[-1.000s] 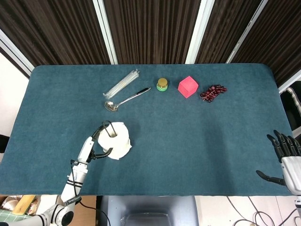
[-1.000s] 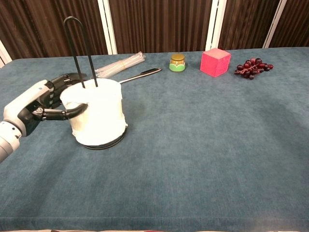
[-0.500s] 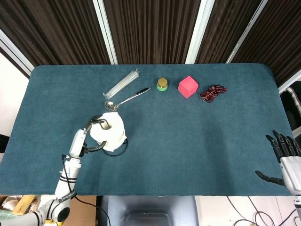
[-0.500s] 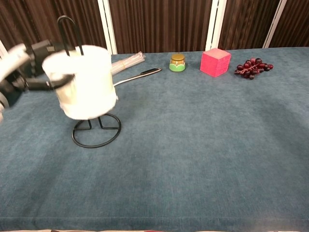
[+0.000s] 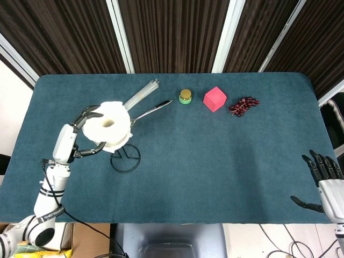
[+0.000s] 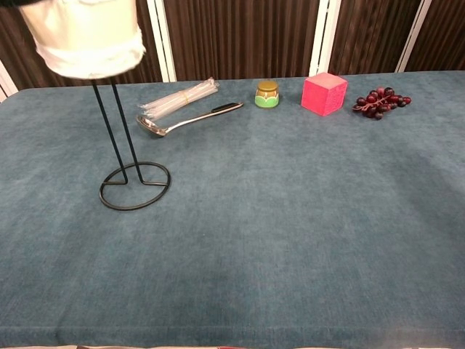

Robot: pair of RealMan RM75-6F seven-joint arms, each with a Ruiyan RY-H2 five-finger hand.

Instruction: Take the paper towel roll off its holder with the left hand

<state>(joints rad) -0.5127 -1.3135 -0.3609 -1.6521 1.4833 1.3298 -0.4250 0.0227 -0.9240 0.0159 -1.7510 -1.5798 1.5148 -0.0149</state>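
The left hand (image 5: 80, 137) has the paper towel roll (image 5: 110, 126) up high, fingers (image 5: 92, 114) wrapped around its outer wall from the near-left side, one dark fingertip hooked over the top rim and the thumb pressed against the near side. The forearm rises from the bench's (image 5: 226, 161) near-left corner and slants up toward the roll. In the chest view the roll sits at the very top of the frame, its lower edge at the top of the black wire holder (image 6: 131, 171); the rods run up behind it, and whether their tips are still inside the core cannot be told. The holder's ring base lies flat on the bench, below and just to the right of the fingers.

Beyond the fingers, a spoon (image 5: 145, 113) and a bundle of clear straws (image 5: 141, 94) lie side by side. Well off to the right sit a small jar (image 5: 185, 97), a pink cube (image 5: 214, 99) and a bunch of dark grapes (image 5: 243, 105).

The right hand (image 5: 325, 180) hangs off the bench's near-right edge, fingers spread, holding nothing.
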